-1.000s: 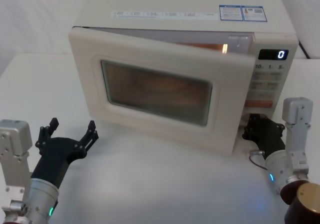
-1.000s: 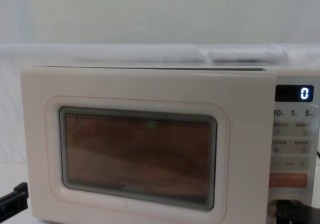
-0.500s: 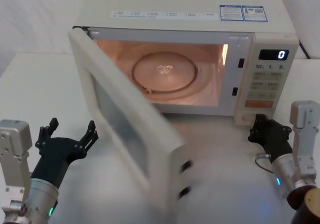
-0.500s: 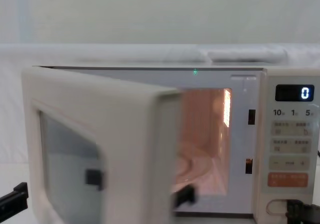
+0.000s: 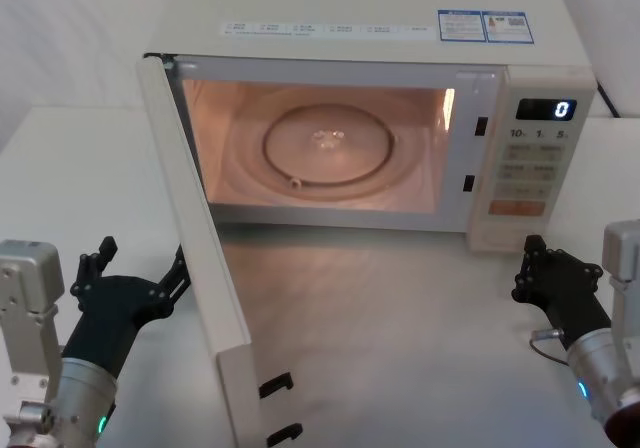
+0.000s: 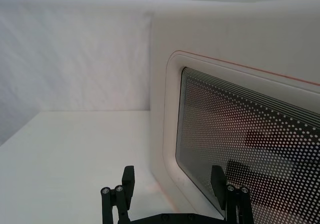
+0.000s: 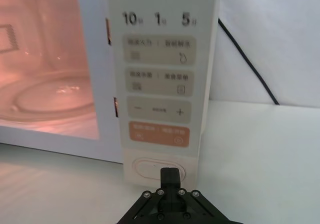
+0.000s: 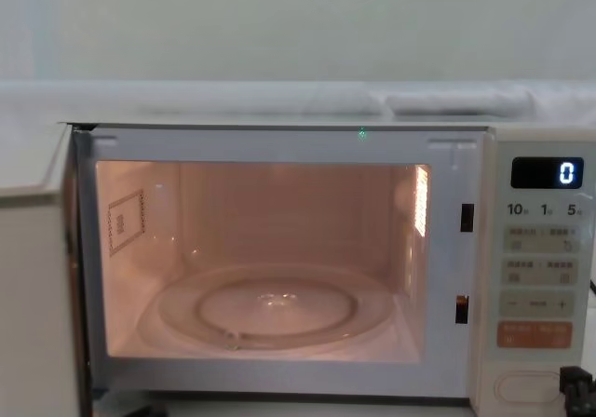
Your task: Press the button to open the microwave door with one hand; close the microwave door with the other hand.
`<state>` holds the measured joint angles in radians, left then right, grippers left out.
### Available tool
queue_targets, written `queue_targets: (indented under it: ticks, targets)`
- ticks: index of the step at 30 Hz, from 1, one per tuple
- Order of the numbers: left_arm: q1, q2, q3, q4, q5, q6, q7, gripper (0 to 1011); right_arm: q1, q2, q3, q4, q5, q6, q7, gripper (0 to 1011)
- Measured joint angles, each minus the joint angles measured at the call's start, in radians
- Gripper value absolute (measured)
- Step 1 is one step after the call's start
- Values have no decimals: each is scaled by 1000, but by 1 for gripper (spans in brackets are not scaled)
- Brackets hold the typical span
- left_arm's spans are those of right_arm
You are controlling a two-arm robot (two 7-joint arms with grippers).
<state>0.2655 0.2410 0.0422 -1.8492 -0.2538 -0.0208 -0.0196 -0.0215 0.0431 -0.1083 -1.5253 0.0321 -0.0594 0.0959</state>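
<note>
From the head view, the microwave door (image 5: 205, 268) stands swung wide open on its left hinge, edge-on toward the robot. The left gripper (image 5: 135, 268) waits just beside the door's outer face, fingers spread apart. The right gripper (image 5: 548, 273) sits near the control panel (image 5: 532, 168), fingers drawn together. The chest view shows the lit cavity and glass turntable (image 8: 270, 307). The left wrist view shows the door's dotted window (image 6: 250, 149) close ahead. The right wrist view shows the button (image 7: 150, 168) just beyond the closed fingertips, apart from them.
</note>
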Motion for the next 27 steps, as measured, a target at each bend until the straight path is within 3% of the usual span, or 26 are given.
queue_targets:
  ticks: [12,21,27]
  targets:
    - [0,0,0,0,0,0,0,1001,-70,57,-11,-100,46,-19,70,0]
    - [0,0,0,0,0,0,0,1001,-96,97,-25,-128,75,-36,106,0]
    - [0,0,0,0,0,0,0,1001,-102,113,-27,-132,98,-37,115,128]
